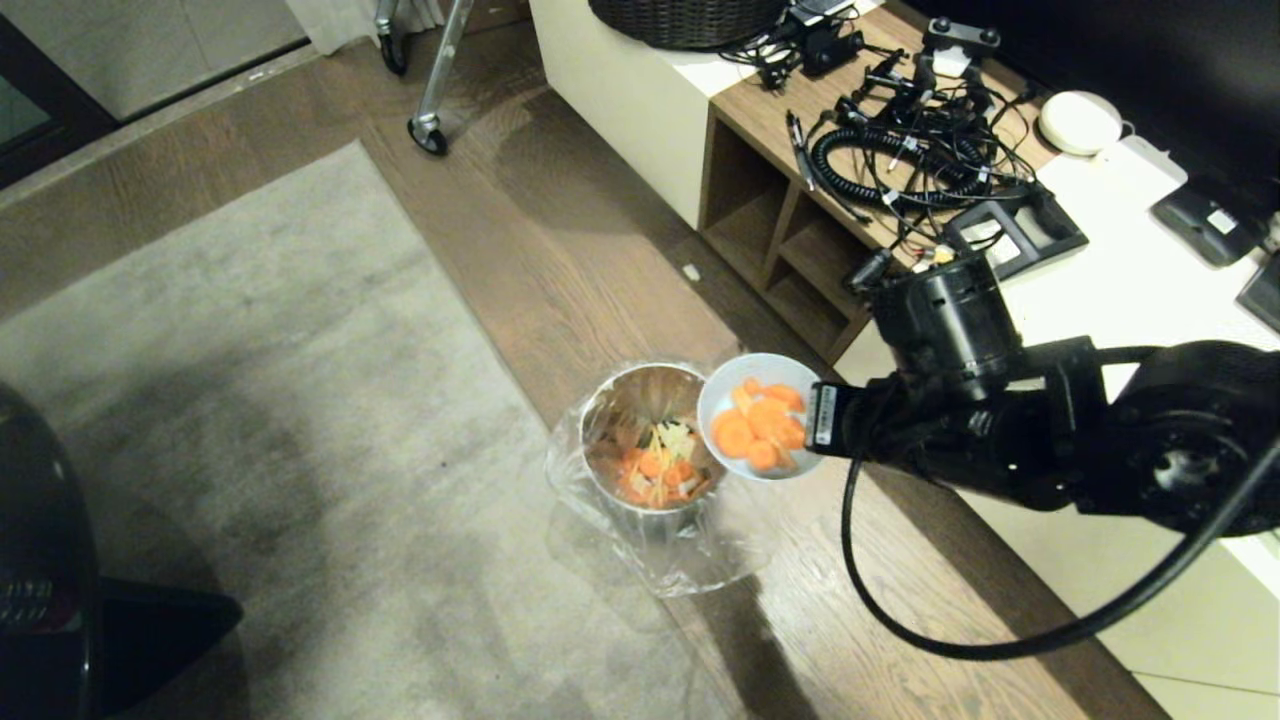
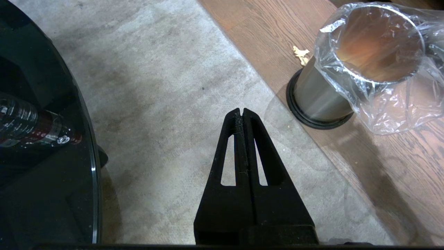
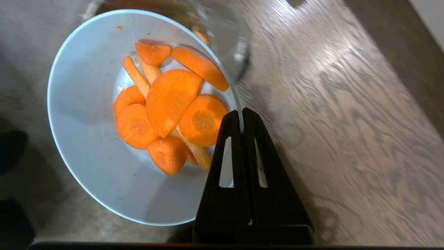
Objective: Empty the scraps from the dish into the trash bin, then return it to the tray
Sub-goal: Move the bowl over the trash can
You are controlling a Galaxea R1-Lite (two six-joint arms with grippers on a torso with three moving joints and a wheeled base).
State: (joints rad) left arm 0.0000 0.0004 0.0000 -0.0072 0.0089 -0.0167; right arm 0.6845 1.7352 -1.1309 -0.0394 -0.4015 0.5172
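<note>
step: emptying — right gripper (image 1: 822,415) pinching dish (image 1: 757,414) rim, scraps (image 1: 762,425) inside, beside trash bin (image 1: 645,440) | next: tipping over bin — left gripper (image 2: 241,113) pressed together, idle

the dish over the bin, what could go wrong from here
1. The right gripper pinches only the rim of the dish, so tipping could let it slip.
2. The dish sits beside the trash bin mouth, overlapping one edge, so the scraps may land on the wood floor.
3. The loose bag liner drapes outside the bin and could catch falling pieces.
</note>
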